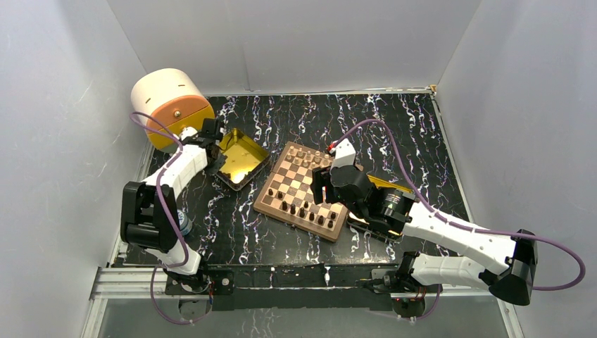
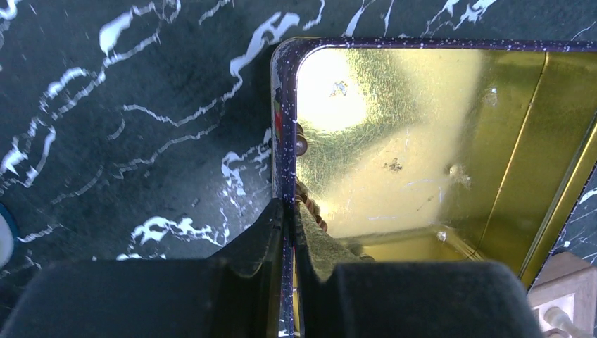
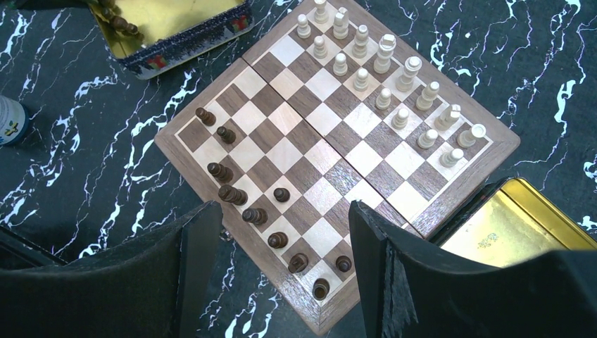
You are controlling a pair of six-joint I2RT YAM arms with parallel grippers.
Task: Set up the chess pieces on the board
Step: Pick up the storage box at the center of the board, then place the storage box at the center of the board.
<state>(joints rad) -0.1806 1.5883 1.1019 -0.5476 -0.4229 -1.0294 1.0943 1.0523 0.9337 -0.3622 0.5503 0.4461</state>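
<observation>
The board (image 1: 262, 204) lies mid-table, turned diagonally. Light chess pieces (image 3: 384, 77) fill its far side and dark chess pieces (image 3: 243, 197) stand along its near side. My left gripper (image 2: 288, 211) is shut on the thin side wall of a gold tray (image 2: 285, 127), one finger outside and one inside. A few dark pieces (image 2: 301, 144) lie inside against that wall. My right gripper (image 3: 283, 211) hovers open above the board's (image 3: 338, 120) right part, with nothing between its fingers.
A cream and orange round container (image 1: 172, 105) stands at the back left, behind the left gold tray (image 1: 243, 163). A second gold tray (image 3: 507, 225) sits by the board's right edge, under my right arm. A small blue and white object (image 1: 184, 222) rests near the left arm's base.
</observation>
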